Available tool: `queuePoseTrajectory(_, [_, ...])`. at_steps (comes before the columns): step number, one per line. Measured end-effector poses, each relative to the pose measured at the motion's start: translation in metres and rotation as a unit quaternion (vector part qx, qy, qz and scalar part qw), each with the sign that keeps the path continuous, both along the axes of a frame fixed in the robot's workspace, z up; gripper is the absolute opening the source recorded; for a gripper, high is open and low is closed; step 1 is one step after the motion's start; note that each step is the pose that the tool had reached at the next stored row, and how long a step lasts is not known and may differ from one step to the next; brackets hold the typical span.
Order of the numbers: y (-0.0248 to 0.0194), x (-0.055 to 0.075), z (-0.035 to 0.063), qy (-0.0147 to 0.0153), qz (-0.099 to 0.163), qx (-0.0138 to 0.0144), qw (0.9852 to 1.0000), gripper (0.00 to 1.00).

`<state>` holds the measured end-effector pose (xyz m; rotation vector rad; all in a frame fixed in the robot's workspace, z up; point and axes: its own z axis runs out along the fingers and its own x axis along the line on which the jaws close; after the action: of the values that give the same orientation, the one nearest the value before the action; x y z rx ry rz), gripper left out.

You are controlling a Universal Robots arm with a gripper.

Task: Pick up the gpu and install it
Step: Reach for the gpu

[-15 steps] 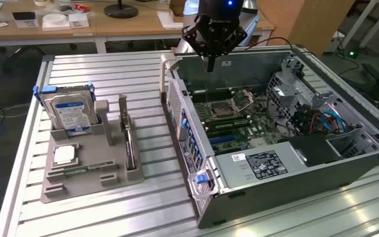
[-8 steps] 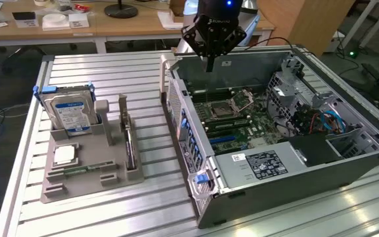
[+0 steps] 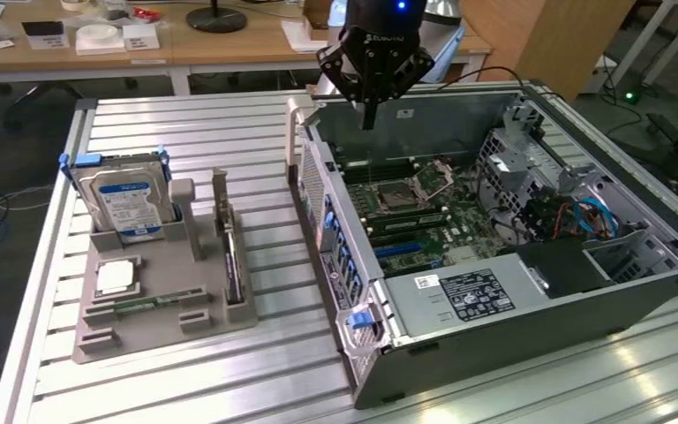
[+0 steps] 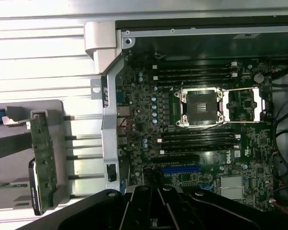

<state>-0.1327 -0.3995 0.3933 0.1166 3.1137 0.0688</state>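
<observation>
Aluminium slats make up the table [image 3: 198, 132] in the exterior view. My hand [image 3: 369, 122] hangs above the far end of the open computer case [image 3: 528, 336], its fingers drawn together to a point with nothing between them. The gpu [image 3: 230, 258] is well apart from me. It stands on its long edge in a slot of the grey holder [image 3: 162, 309] on the table, on the holder's side nearest the case and to the exterior view's left of it. In the same holder a silver hard drive [image 3: 127, 199] with a blue label stands upright, farther from the case. The motherboard [image 3: 416, 216] lies on the case floor.

In the wrist view my hand [image 4: 158, 194] is a dark shape, fingers closed on each other and empty, over the motherboard [image 4: 201, 143] near a blue slot [image 4: 181, 168]. The processor socket [image 4: 201, 108] sits between 2 banks of black memory slots. The gpu [image 4: 40, 158] shows edge-on as a thin green strip in the holder [image 4: 55, 108], beyond the case's rear wall [image 4: 108, 143], untouched
</observation>
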Motion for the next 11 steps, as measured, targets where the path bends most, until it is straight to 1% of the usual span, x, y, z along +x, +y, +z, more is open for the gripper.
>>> queuePoseTrajectory(11, [-0.0011, -0.012, -0.0002, 0.0000, 0.000, 0.0000, 1.0000, 0.11])
